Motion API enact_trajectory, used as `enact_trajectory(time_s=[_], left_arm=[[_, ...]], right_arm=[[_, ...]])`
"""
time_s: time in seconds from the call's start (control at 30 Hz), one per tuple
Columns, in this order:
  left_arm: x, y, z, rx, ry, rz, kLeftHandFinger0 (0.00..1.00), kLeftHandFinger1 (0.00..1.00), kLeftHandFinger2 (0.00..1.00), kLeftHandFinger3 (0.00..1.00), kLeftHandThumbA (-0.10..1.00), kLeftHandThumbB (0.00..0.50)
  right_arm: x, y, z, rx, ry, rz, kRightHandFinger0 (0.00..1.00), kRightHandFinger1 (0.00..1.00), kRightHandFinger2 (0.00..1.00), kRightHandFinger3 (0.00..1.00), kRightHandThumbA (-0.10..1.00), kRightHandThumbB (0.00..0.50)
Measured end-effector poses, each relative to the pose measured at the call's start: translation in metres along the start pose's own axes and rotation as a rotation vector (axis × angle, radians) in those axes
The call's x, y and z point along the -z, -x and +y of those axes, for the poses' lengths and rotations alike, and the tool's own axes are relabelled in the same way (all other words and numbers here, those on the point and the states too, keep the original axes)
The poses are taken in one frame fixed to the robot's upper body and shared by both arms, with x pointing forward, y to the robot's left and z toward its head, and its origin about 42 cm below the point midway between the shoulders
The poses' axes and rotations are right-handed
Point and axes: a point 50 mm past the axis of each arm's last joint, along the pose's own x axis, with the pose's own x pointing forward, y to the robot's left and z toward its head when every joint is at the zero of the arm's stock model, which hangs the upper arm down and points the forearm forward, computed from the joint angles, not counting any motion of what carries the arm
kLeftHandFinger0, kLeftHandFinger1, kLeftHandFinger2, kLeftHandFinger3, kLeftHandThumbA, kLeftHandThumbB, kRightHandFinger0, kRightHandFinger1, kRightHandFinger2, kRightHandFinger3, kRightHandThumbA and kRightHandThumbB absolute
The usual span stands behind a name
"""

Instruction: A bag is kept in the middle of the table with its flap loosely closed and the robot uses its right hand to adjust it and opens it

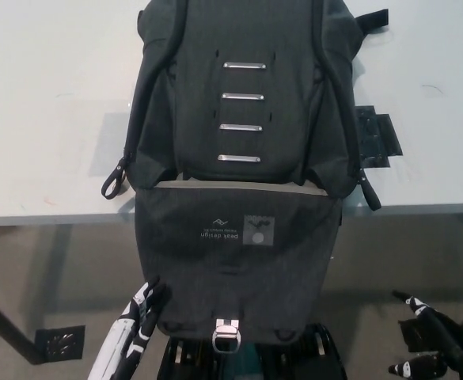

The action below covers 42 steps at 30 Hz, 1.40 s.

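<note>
A dark grey bag (243, 95) lies in the middle of the white table (49, 119), with several metal bars down its front. Its flap (235, 257) is folded open and hangs over the table's near edge, a metal clasp (228, 335) at its bottom. My black right hand (429, 348) is low at the bottom right, apart from the flap, fingers spread and holding nothing. My white left hand (140, 321) rests at the bottom left, just beside the flap's lower corner, fingers apart.
Black tape patches (377, 138) are stuck on the table right of the bag. A zipper pull (114, 178) hangs at the bag's left side and another (367, 194) at its right. A table leg with a black foot plate (57, 344) stands on the floor at lower left.
</note>
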Motion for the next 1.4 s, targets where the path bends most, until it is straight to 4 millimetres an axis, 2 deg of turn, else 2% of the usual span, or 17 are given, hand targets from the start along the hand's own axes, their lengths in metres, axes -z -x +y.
enact_trajectory(time_s=[0.1, 0.27, 0.4, 0.63, 0.83, 1.07, 1.17, 1.23, 1.3, 1.4], left_arm=[[0.000, -0.001, 0.000, 0.000, 0.000, 0.000, 1.00, 1.00, 1.00, 1.00, 0.95, 0.043], [-0.001, -0.003, 0.001, 0.001, -0.002, -0.004, 1.00, 1.00, 1.00, 1.00, 0.95, 0.042], [-0.003, -0.006, 0.001, 0.002, -0.004, -0.011, 1.00, 1.00, 1.00, 1.00, 0.95, 0.036], [-0.004, -0.008, 0.002, 0.005, -0.009, -0.017, 1.00, 1.00, 1.00, 1.00, 0.96, 0.041], [-0.004, -0.008, 0.003, 0.005, -0.009, -0.017, 1.00, 1.00, 1.00, 1.00, 0.94, 0.034], [-0.003, -0.007, 0.002, 0.007, -0.013, -0.015, 1.00, 1.00, 1.00, 1.00, 0.90, 0.032], [-0.003, -0.007, 0.002, 0.009, -0.016, -0.014, 1.00, 1.00, 1.00, 1.00, 0.81, 0.047], [-0.003, -0.006, 0.001, 0.009, -0.019, -0.012, 1.00, 1.00, 1.00, 1.00, 0.79, 0.046], [-0.003, -0.006, 0.001, 0.010, -0.020, -0.009, 1.00, 1.00, 1.00, 1.00, 0.72, 0.047], [-0.003, -0.005, 0.001, 0.010, -0.023, -0.006, 1.00, 1.00, 1.00, 1.00, 0.66, 0.045]], right_arm=[[0.000, 0.000, 0.000, 0.012, -0.025, -0.028, 1.00, 1.00, 1.00, 1.00, 1.00, 0.229], [-0.002, -0.001, 0.001, 0.024, -0.049, -0.066, 1.00, 1.00, 1.00, 1.00, 1.00, 0.201], [-0.003, -0.002, 0.003, 0.021, -0.061, -0.083, 1.00, 1.00, 1.00, 1.00, 1.00, 0.218], [-0.001, -0.005, 0.006, 0.007, -0.074, -0.105, 1.00, 1.00, 1.00, 1.00, 1.00, 0.211], [-0.002, -0.005, 0.006, 0.004, -0.080, -0.114, 1.00, 1.00, 1.00, 1.00, 1.00, 0.189], [-0.003, -0.005, 0.008, -0.001, -0.082, -0.116, 1.00, 1.00, 1.00, 1.00, 0.81, 0.142], [-0.003, -0.005, 0.009, -0.005, -0.082, -0.117, 1.00, 1.00, 1.00, 1.00, 0.71, 0.128], [-0.003, -0.006, 0.010, -0.007, -0.086, -0.118, 1.00, 1.00, 1.00, 1.00, 0.68, 0.122], [-0.003, -0.005, 0.010, -0.008, -0.090, -0.121, 1.00, 1.00, 1.00, 1.00, 0.60, 0.116], [-0.005, -0.006, 0.012, -0.010, -0.098, -0.129, 1.00, 1.00, 1.00, 1.00, 0.55, 0.109]])
